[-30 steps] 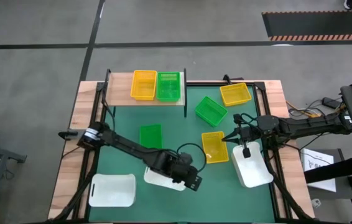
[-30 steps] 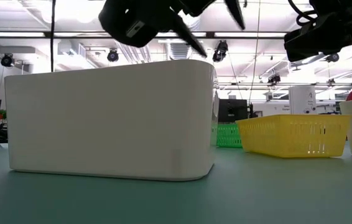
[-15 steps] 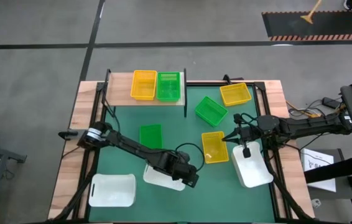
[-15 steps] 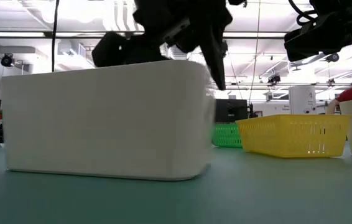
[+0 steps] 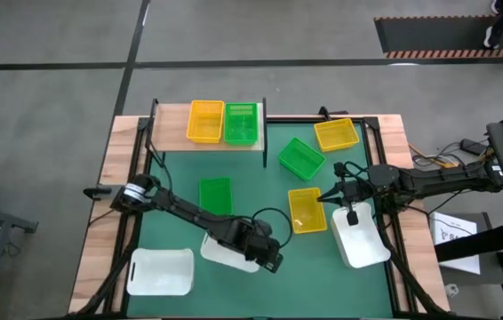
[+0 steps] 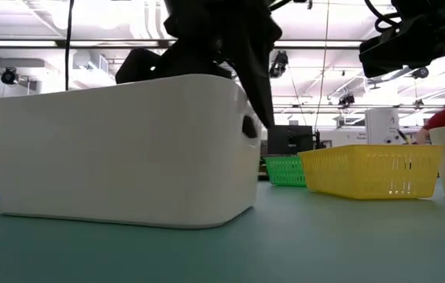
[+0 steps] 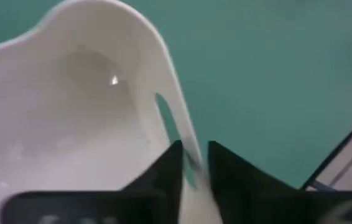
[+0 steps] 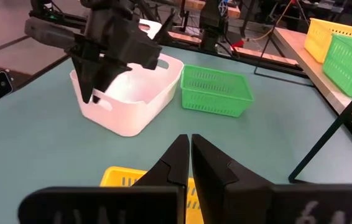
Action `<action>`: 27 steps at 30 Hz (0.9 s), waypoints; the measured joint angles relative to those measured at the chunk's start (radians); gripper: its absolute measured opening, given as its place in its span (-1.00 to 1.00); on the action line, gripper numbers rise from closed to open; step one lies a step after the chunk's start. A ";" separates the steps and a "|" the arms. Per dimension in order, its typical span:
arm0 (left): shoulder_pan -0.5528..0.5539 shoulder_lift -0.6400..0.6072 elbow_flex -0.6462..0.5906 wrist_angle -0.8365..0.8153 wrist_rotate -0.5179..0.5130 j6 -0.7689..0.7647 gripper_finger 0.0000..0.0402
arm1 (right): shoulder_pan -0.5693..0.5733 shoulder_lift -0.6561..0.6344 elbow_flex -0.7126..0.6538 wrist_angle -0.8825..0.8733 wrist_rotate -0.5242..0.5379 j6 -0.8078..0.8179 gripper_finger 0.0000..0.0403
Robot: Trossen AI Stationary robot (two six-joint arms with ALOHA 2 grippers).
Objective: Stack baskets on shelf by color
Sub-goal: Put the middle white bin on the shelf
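Moved: left gripper (image 5: 266, 253) has closed onto the white basket (image 5: 227, 252), nudging it leftward.
High view: basket at lower centre; right gripper (image 5: 330, 197) shut, empty, above yellow basket (image 5: 306, 210).
Left wrist view: fingers (image 7: 167, 174) pinch the rim.
Writing: none legible.

Both arms (image 5: 189, 212) black, jointed, w/ thin black cables; silver band near left arm's base, left of frame. Fingers (image 8: 210, 163) dark, wedge-shaped.
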 joint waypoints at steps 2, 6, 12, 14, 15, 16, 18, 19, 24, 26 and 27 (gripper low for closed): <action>-0.004 0.000 0.008 0.008 0.016 0.000 -0.94 | 0.000 0.000 0.000 0.000 0.000 0.000 -0.95; -0.010 -0.005 0.052 0.010 0.075 0.056 -0.96 | 0.000 0.000 0.000 0.000 0.000 0.000 -0.95; -0.027 -0.075 0.147 -0.041 0.157 0.319 -1.00 | 0.000 0.000 0.000 0.000 0.000 0.001 -0.95; -0.043 -0.113 0.184 -0.091 0.172 0.526 -1.00 | 0.000 0.000 0.000 0.000 0.000 0.001 -0.95; -0.053 -0.132 0.200 -0.124 0.173 0.645 -1.00 | 0.000 0.000 0.000 0.001 0.001 0.002 -0.95; -0.063 -0.150 0.217 -0.160 0.171 0.769 -1.00 | 0.000 0.000 0.000 0.000 0.000 0.003 -0.95; -0.088 -0.194 0.249 -0.286 0.132 0.977 -1.00 | 0.000 0.000 0.000 0.000 0.000 0.003 -0.95; -0.098 -0.215 0.265 -0.366 0.087 1.041 -1.00 | 0.000 0.000 0.000 0.000 0.000 0.003 -0.95; -0.122 -0.343 0.304 -0.763 -0.242 1.181 -1.00 | 0.000 0.000 0.000 0.004 0.000 0.015 -0.95; -0.126 -0.400 0.300 -0.891 -0.381 1.176 -1.00 | 0.000 0.000 0.000 0.008 0.000 0.017 -0.95; -0.126 -0.434 0.291 -0.908 -0.437 1.180 -1.00 | 0.000 0.000 0.000 0.010 0.000 0.018 -0.95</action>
